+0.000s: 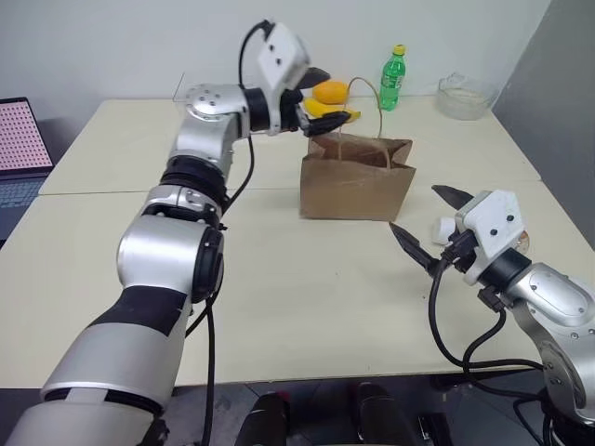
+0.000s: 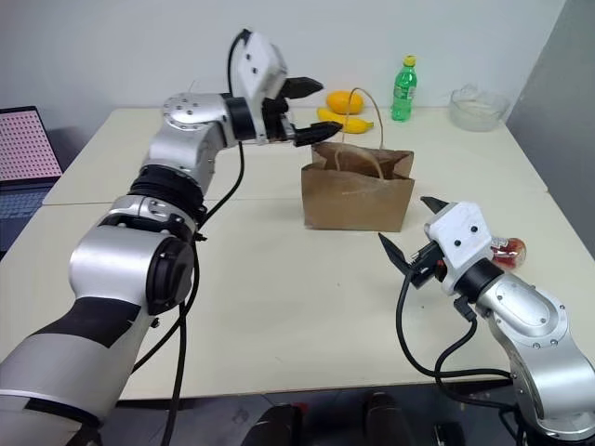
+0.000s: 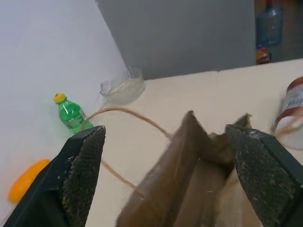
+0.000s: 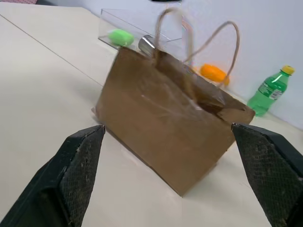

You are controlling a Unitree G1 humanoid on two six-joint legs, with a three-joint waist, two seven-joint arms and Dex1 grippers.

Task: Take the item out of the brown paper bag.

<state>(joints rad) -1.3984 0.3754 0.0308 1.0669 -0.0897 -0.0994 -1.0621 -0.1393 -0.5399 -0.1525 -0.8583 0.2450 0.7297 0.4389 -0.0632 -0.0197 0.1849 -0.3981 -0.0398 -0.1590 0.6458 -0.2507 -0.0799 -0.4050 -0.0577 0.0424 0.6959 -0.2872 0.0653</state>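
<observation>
Both our left tool point(image 2: 314, 113) and right tool point(image 2: 409, 229) gape empty; the unsupported brown paper bag point(image 2: 358, 190) may tip when we reach in.

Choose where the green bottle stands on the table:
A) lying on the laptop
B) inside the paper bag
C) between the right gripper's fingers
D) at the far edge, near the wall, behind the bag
D: the bottle stands upright at the table's far edge by the wall, behind the bag, near the yellow fruit.
</observation>
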